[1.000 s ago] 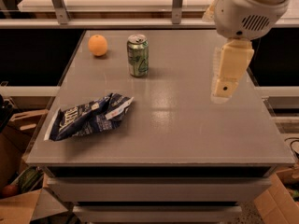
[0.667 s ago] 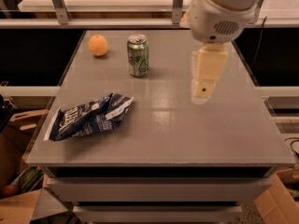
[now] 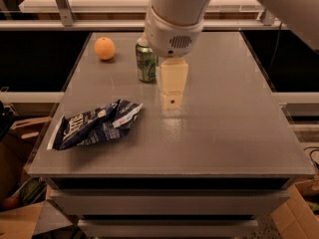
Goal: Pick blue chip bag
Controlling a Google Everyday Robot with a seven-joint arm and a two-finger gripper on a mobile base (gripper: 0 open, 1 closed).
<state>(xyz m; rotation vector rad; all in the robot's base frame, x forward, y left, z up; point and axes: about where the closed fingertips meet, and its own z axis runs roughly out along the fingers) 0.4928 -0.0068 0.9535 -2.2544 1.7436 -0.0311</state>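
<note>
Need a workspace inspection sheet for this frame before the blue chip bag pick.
Surface: grey table, flat, slightly glossy.
Job's things: blue chip bag, crumpled, lying near the left front edge, nothing touching it.
Clutter: green can upright at the back, partly hidden by the arm; orange to its left.
Grippers: gripper over the table's middle, right of the bag, apart from it.
Cables: black cables behind the back right corner and at the right edge, none on the table top.
Surroundings: cardboard boxes on the floor by the front corners.

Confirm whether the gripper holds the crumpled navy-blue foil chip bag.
No, the bag lies on the table, apart from the gripper hanging beside the green can.
</note>
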